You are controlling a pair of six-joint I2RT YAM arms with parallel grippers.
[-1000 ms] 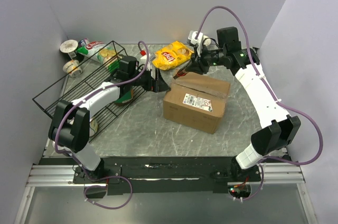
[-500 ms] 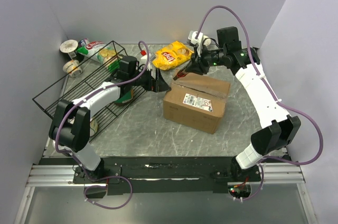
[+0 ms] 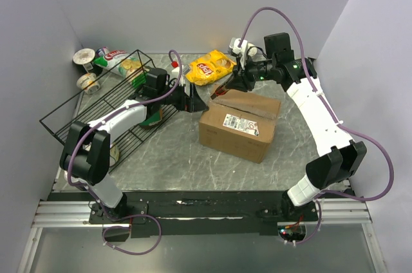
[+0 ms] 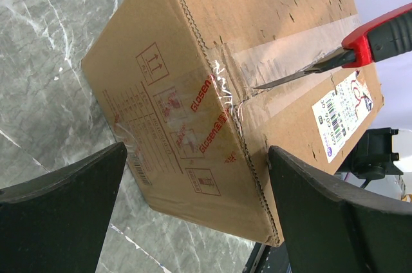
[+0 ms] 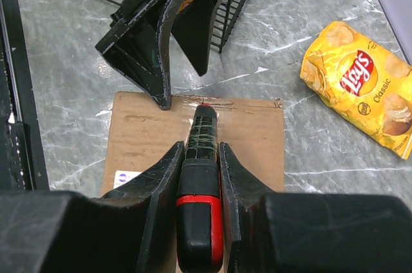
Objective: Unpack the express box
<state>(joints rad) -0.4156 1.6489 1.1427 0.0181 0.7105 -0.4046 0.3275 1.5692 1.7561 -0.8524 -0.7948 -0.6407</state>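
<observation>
The express box (image 3: 238, 125), a brown carton with a white label, lies in the middle of the table with clear tape over its top seam (image 4: 283, 54). My right gripper (image 5: 199, 147) is shut on a red and black utility knife (image 5: 201, 183). The knife's blade (image 4: 290, 77) touches the taped seam near the box's left end. My left gripper (image 3: 193, 100) stands wide open at that same end. Its fingers (image 4: 71, 183) straddle the box's corner (image 4: 193, 60), and I cannot tell whether they touch it.
A black wire basket (image 3: 103, 102) stands at the left behind the left arm. A yellow chips bag (image 3: 209, 67) lies behind the box. A green snack bag (image 3: 116, 60), a cup (image 3: 84, 57) and a tape roll (image 3: 87, 81) sit in the far left corner.
The right gripper with the knife has crept slightly toward the box's left end. The left arm and the box have not moved.
</observation>
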